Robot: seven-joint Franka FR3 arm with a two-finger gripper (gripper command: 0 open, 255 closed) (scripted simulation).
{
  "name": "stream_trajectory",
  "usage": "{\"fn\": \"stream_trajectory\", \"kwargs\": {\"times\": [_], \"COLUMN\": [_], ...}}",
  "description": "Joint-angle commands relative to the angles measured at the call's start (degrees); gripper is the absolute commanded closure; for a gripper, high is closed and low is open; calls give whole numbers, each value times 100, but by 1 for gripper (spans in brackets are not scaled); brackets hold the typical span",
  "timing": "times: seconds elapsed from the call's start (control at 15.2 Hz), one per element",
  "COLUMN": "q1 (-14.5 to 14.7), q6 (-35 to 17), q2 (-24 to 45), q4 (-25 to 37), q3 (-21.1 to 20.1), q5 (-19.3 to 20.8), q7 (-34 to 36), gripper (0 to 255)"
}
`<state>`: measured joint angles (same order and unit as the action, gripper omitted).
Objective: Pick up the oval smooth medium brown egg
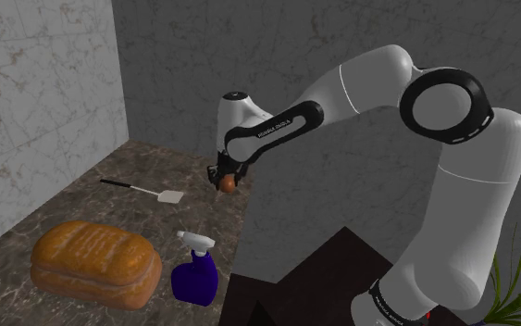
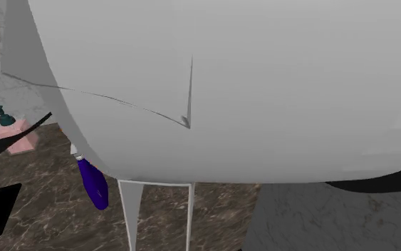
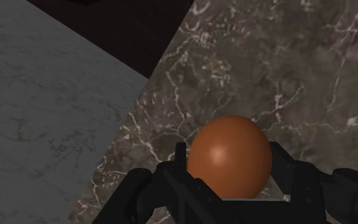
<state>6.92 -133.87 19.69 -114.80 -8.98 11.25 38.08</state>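
Observation:
A smooth brown egg [image 3: 229, 156] sits clasped between my two black fingers, held above the dark marble counter [image 3: 279, 70]. In the shoulder view the gripper [image 1: 225, 181] hangs a little above the counter's right edge with the egg [image 1: 227, 185] showing as a small brown ball at its tip. The fingers press on both sides of the egg.
On the counter lie a large brown bread loaf [image 1: 96, 261], a blue spray bottle [image 1: 196, 272] and a white-headed spatula [image 1: 147, 191]. Grey marble walls rise behind and to the left. The arm's white casing [image 2: 248, 78] blocks most of the second exterior view.

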Motion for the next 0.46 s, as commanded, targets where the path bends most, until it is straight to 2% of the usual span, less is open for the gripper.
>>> {"fn": "stream_trajectory", "kwargs": {"times": [0.0,0.4], "q1": [-15,-31], "q6": [134,398], "q2": [-101,-292], "q4": [37,115], "q3": [-14,-41], "q5": [-38,-109], "q7": [-44,-108], "gripper": [255,255]}}
